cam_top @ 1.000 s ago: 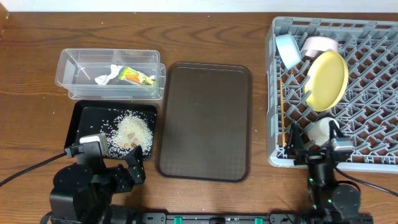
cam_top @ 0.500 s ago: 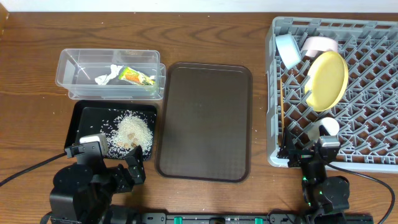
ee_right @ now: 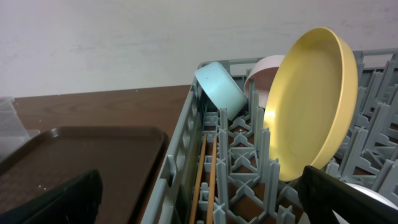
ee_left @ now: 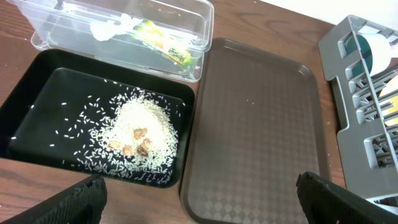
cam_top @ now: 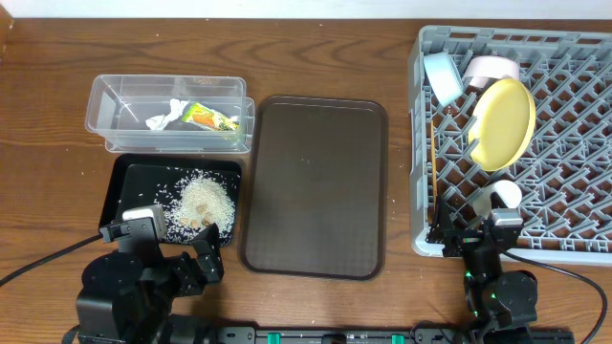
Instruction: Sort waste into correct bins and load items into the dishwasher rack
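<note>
The grey rack [cam_top: 564, 191] holds the yellow plate [cam_top: 504, 122], light blue bowl [cam_top: 442, 76], white bowl [cam_top: 490, 69], small cup [cam_top: 501, 197] and chopsticks [cam_top: 435, 172]. The clear tub [cam_top: 120, 115] holds the snack wrapper [cam_top: 212, 118] and paper scrap [cam_top: 164, 117]. The black tray [cam_top: 129, 186] holds rice scraps [cam_top: 206, 199]. My left gripper [ee_left: 205, 211] is open and empty, near the black tray's front edge. My right gripper [ee_right: 199, 205] is open and empty at the rack's front left corner, in line with the chopsticks [ee_right: 202, 174] and facing the plate [ee_right: 317, 99].
The larger brown serving tray [cam_top: 314, 186] lies between the black tray and the rack, with nothing on it. The wooden table runs to a white wall at the back. Both arm bases stand at the front edge.
My right gripper has moved down a little, staying at the cup. The cup is still partly covered by the gripper. The left arm has not moved.
</note>
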Robot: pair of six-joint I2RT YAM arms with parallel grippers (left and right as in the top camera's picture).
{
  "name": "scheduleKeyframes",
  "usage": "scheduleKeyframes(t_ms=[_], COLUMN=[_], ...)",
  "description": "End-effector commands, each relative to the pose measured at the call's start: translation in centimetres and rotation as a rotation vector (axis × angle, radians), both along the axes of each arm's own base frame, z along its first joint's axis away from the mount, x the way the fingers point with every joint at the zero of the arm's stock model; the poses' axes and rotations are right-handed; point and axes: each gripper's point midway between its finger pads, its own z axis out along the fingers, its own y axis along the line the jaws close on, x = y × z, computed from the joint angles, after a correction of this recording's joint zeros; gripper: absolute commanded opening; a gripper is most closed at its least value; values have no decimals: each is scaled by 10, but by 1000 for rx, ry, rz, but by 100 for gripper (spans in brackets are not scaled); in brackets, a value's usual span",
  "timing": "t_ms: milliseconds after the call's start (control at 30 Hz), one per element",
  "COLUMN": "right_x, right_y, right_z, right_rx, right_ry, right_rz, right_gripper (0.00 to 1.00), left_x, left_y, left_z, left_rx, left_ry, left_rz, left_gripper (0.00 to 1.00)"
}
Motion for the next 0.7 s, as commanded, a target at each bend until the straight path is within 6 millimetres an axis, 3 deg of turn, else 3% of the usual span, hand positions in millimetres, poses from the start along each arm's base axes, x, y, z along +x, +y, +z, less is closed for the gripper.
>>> scheduleKeyframes(t_ms=[0, 467, 667], right_x=[0, 0, 0], right_y=[-5, -5, -5], right_z=[0, 0, 0], right_rx=[-14, -15, -14], right_ry=[-2, -2, -2], right_rz=[-20, -20, -20], right_gripper=[99, 99, 99], left_x=[0, -5, -14], left_y=[2, 3, 30], left_z=[0, 0, -22], left_rx=[22, 23, 119], left_ry=[-6, -11, 1], left_rz=[-2, -1, 114], left_gripper=[100, 100, 100])
